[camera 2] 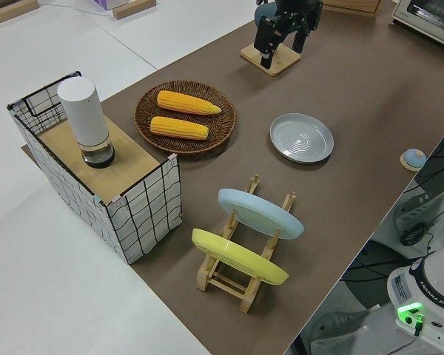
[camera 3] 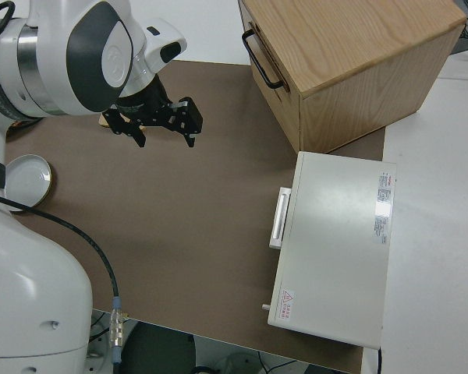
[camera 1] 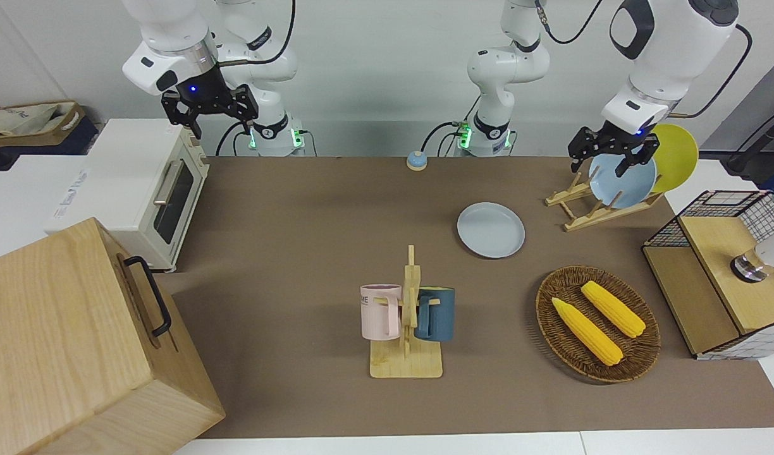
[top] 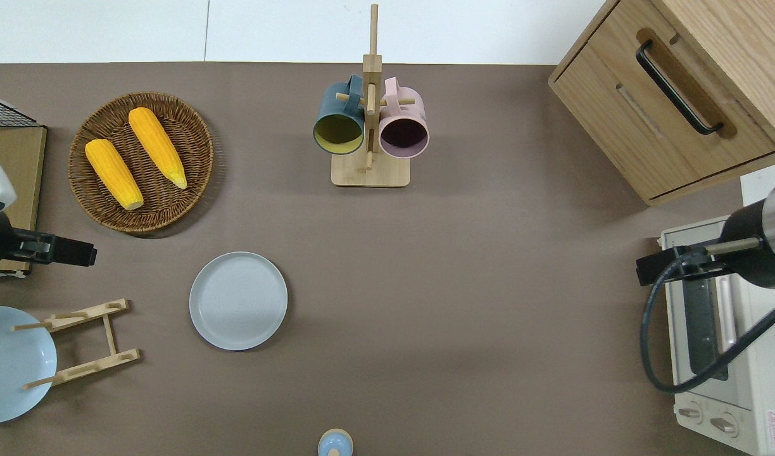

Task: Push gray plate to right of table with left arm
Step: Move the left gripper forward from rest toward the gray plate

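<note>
1. Looking at the gray plate [camera 1: 491, 229], nothing has begun: it lies flat on the table [camera 1: 298, 208], untouched, toward the left arm's end, closer to the robots' edge than the wicker basket [camera 1: 597, 323] of corn.
2. The left gripper [camera 1: 613, 153] hangs up in the air, fingers spread and empty, over the left arm's end of the table by the wooden plate rack [camera 1: 589, 205]; the plate is well apart from it.
3. The whole push is left, by my reckoning: coming down beside the plate, then sliding it toward the right arm's end.
4. The brown covering between the plate and the toaster oven [camera 1: 134, 189] looks bare; the mug stand [camera 1: 408, 328] sits nearer the far edge.
5. The right arm is parked, its gripper [camera 1: 208, 107] open.
</note>
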Action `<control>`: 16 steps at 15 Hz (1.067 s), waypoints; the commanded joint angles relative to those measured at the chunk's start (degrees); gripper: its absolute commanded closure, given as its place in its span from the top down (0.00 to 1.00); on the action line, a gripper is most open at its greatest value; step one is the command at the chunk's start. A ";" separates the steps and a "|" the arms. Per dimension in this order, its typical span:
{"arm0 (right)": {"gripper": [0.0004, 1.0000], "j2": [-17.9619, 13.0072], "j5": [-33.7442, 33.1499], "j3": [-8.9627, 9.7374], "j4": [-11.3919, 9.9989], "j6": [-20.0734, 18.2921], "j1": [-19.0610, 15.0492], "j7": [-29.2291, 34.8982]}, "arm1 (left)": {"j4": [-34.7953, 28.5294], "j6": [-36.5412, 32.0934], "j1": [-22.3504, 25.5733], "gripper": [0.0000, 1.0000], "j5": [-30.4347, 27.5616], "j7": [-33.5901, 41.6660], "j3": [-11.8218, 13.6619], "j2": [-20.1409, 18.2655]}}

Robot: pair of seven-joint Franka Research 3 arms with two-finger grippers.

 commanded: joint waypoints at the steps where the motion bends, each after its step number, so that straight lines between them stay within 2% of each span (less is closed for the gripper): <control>1: 0.98 -0.14 0.25 0.92 0.53 -0.89 -1.15 0.66 | 0.35 -1.91 -0.40 1.00 -0.34 -3.35 -0.05 0.27; 5: 0.98 -0.14 0.25 0.92 0.53 -0.89 -1.07 0.66 | -2.89 0.37 -0.93 1.00 -0.78 -7.82 -1.10 0.27; 9: 0.98 -0.14 0.25 0.92 0.53 -0.89 -1.07 0.66 | -8.25 5.46 -1.02 1.00 -3.15 -8.01 -1.11 -0.61; 16: 0.98 -0.14 0.25 0.92 0.53 -0.89 -1.07 0.66 | -19.58 15.74 -1.10 1.00 -3.24 -8.97 -1.37 -3.68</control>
